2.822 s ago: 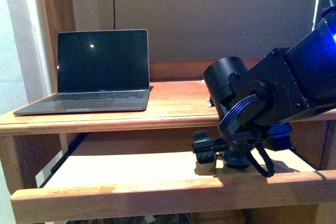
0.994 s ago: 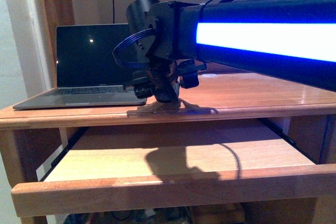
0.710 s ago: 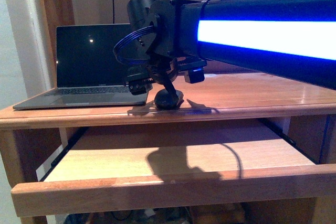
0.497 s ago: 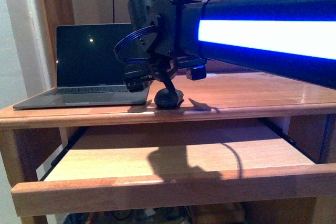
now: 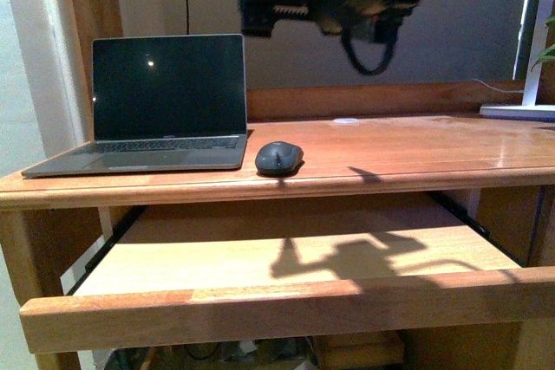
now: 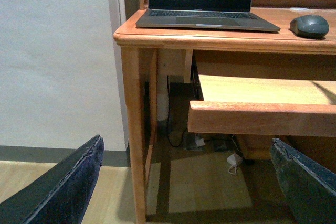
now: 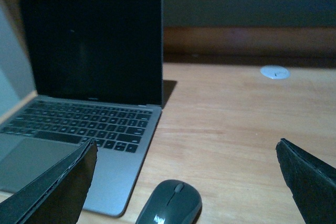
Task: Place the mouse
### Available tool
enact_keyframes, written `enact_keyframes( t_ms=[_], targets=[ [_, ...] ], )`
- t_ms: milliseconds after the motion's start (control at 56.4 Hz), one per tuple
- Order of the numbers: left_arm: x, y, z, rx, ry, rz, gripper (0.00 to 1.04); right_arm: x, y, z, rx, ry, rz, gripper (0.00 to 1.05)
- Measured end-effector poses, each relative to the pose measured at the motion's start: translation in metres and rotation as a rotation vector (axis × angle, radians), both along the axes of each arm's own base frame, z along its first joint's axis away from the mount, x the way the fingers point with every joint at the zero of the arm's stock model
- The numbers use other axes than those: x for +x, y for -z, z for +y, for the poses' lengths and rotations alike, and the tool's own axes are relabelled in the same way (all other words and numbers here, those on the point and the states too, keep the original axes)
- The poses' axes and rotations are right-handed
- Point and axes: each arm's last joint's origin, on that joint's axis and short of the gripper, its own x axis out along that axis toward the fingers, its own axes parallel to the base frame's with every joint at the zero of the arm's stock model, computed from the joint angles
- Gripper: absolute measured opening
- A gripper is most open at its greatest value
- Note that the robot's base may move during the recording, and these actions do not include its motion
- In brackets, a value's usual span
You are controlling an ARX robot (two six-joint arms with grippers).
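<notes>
- the right gripper is wide open and holds nothing; its fingers stand far apart.
- the mouse lies on the desk well below this gripper and does not touch it.
- the laptop stands open just beside the mouse, below the gripper and to its left.
- the left gripper is also wide open and empty; the mouse is far ahead of it and higher.

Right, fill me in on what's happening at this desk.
A two-armed robot is placing a mouse, and that looks done. The mouse lies on the desk, just right of the open laptop, with nothing touching it. The right gripper hangs open above the desk, clear of the mouse. The left gripper is open too, low beside the desk, holding nothing.
</notes>
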Motion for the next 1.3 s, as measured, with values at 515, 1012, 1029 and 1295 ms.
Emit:
enact_keyframes(
  t_ms=[515,1012,1029,1295],
  targets=[
    [0.000,0.000,0.000,0.000,0.000,0.000,0.97,-0.108,0.137,-0.106,-0.136,-0.231,0.188,1.04],
    [0.000,0.000,0.000,0.000,0.000,0.000,0.97,-0.114,0.224,-0.066,-0.238,-0.253,0.301,1.04],
    [0.000,0.000,0.000,0.000,0.000,0.000,0.97,-0.112,0.225,-0.064,-0.240,-0.251,0.300,1.04],
    [0.000,0.000,0.000,0.000,0.000,0.000,0.97,-0.101,0.230,-0.043,-0.234,-0.234,0.297,1.04]
  ],
)
